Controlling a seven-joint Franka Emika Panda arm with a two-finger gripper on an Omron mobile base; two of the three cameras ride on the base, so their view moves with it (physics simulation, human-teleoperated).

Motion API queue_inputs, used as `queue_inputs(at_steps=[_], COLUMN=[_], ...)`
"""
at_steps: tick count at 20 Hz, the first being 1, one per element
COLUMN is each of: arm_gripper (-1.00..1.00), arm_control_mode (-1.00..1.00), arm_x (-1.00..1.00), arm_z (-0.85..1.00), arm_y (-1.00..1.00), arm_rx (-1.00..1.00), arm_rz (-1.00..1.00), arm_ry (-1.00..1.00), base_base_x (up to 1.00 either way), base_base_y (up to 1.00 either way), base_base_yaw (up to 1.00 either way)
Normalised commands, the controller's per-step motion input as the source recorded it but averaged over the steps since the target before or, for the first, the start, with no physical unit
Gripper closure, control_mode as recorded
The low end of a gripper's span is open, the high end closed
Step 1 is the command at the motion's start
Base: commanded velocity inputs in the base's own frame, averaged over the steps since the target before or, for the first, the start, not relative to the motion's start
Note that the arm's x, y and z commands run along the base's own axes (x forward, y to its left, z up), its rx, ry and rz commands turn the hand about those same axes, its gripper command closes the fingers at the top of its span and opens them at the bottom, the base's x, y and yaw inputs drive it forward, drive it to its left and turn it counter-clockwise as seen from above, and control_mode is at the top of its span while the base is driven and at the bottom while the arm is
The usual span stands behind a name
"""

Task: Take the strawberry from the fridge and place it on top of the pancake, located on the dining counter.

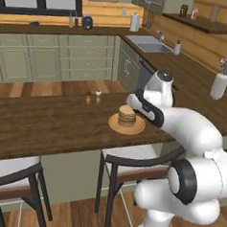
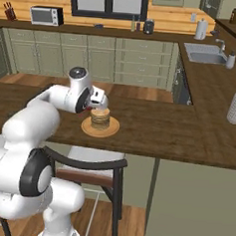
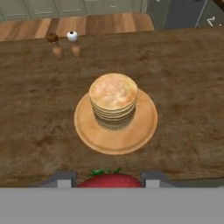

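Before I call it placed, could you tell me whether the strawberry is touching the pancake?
Apart. In the hand view the strawberry sits between the gripper fingers at the bottom edge, with plate and counter showing between it and the pancake.

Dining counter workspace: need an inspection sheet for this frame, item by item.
Surface: dining counter, dark wood, bare around the plate.
Job's things: pancake stacked on round plate, nothing on top yet; strawberry between the fingertips.
Clutter: two small shakers at the counter's far edge.
Grippers: gripper shut on strawberry, near the plate's edge.
Cables: nothing seen.
Surroundings: chairs under the counter, sink, flower vase, microwave.
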Motion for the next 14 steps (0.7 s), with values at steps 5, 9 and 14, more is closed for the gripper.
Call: queue_inputs(at_steps=[5,9,14], arm_gripper=[1.00,1.00,1.00], arm_control_mode=[-1.00,-1.00,-1.00], arm_x=[1.00,0.95,0.83], arm_z=[-0.33,-0.54,-0.73], arm_y=[0.00,0.00,0.00], arm_rx=[0.00,0.00,-0.01], arm_rz=[0.00,0.00,0.00], arm_ry=[0.21,0.01,0.00], base_base_x=[0.00,0.00,0.00], base_base_y=[0.00,0.00,0.00], base_base_yaw=[0.00,0.00,0.00])
